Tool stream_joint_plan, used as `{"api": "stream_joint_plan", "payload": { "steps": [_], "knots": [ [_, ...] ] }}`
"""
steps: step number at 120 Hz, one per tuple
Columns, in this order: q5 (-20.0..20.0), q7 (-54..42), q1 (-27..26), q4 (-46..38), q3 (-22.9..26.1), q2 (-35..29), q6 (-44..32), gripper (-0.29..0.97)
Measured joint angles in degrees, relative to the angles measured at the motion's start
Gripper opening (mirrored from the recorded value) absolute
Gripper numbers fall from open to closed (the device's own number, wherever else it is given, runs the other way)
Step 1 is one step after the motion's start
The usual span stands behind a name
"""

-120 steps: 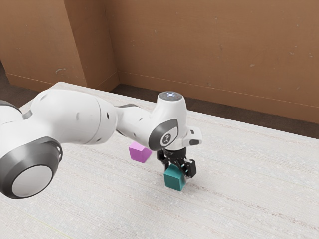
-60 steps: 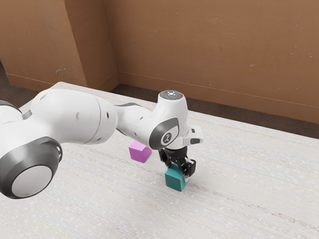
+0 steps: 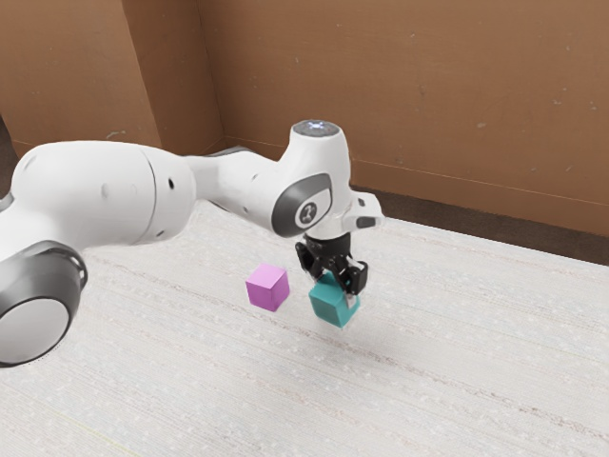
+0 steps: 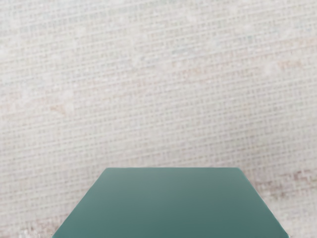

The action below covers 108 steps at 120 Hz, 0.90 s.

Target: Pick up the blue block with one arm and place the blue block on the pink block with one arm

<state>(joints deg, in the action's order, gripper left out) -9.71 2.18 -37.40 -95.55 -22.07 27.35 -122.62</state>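
Note:
A teal-blue block (image 3: pixel 332 303) hangs clear of the table, its shadow on the surface below it, with my black gripper (image 3: pixel 335 283) shut on its upper part. The pink block (image 3: pixel 267 287) rests on the table just to the exterior view's left of the held block, a small gap between them. In the wrist view the blue block (image 4: pixel 171 203) shows as a large teal face right under my hand, with the pale tabletop beyond it.
The whitish textured table (image 3: pixel 457 352) stretches to the exterior view's right and front. Brown walls (image 3: pixel 428 86) rise behind its far edge. My white arm (image 3: pixel 143 205) comes in from the exterior view's left, above the table.
My gripper has risen with the blue block, lifting it off the table and shifting slightly toward the far side. The arm's elbow has risen too. The pink block has stayed put.

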Motion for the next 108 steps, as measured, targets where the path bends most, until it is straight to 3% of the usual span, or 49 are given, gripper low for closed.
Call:
{"api": "stream_joint_plan", "payload": {
  "steps": [23, 54, 108],
  "knots": [
    [2.77, -0.64, 1.6, 0.07, -1.86, -3.61, 6.71, 0.3],
    [3.63, -2.86, 2.87, 3.85, -5.07, -3.64, 13.52, 0.3],
    [3.59, -5.76, 7.37, 9.04, -5.2, -0.85, 17.62, 0.3]
  ]
}}
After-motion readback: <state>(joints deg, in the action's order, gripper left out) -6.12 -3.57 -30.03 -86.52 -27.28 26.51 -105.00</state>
